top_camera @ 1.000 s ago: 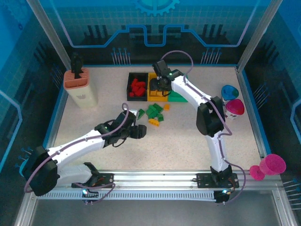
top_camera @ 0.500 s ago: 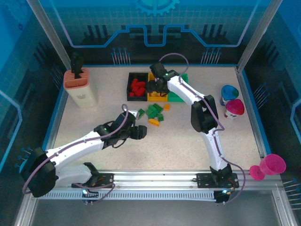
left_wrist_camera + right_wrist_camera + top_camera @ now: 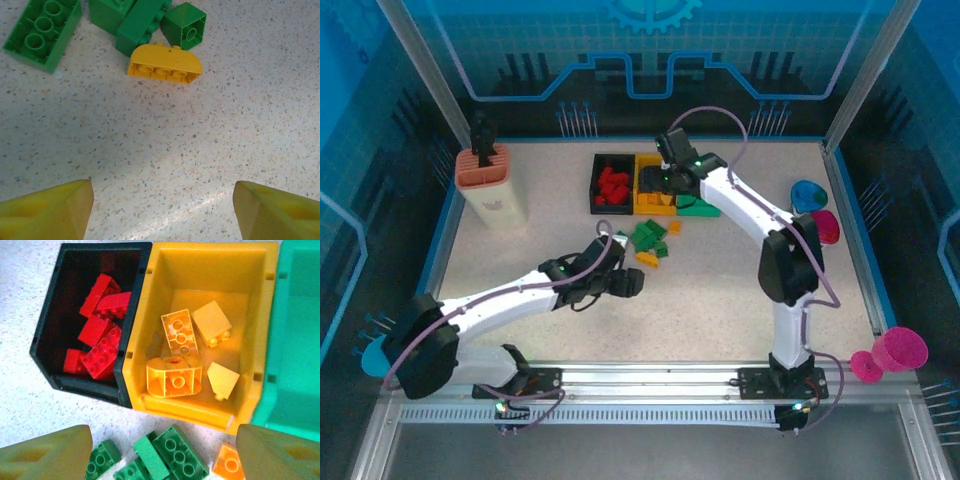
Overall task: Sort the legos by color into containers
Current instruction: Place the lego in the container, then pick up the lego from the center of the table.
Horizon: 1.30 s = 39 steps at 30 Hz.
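Speckled tabletop (image 3: 720,290): the left gripper (image 3: 162,210), fingers spread wide and empty, faces a yellow brick (image 3: 164,64) at twelve o'clock, with green bricks (image 3: 42,30) at eleven. The right gripper (image 3: 162,455), equally wide, hovers above the black bin (image 3: 135,300) of red legos (image 3: 100,335), the yellow bin (image 3: 210,247) and the green bin (image 3: 295,315).

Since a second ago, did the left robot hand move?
Yes. The left gripper slid right, farther from the pink holder and closer beneath the loose legos.
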Each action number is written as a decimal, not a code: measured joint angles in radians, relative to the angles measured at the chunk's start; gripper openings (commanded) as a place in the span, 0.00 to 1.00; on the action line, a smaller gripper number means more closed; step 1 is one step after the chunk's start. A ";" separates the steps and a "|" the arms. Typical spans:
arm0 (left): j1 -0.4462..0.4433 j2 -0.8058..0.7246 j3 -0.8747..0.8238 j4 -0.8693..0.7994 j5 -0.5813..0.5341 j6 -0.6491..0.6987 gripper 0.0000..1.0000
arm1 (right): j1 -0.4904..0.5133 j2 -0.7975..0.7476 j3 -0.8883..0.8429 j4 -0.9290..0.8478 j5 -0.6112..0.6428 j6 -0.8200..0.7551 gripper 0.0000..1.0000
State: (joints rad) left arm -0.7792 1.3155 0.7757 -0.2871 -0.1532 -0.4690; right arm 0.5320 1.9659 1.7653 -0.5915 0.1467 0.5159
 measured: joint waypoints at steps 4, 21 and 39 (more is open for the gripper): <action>-0.002 0.101 0.079 -0.015 -0.001 0.000 0.78 | -0.001 -0.108 -0.146 0.054 -0.003 0.007 0.76; -0.003 0.478 0.381 -0.143 -0.085 0.031 0.78 | -0.084 -0.330 -0.528 0.193 -0.047 0.049 0.76; -0.003 0.636 0.528 -0.194 -0.126 0.070 0.84 | -0.116 -0.386 -0.620 0.243 -0.070 0.068 0.76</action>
State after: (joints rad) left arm -0.7818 1.9511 1.3033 -0.4812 -0.2790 -0.3992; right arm 0.4156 1.5799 1.1454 -0.3489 0.0765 0.5842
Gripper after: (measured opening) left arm 0.844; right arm 0.761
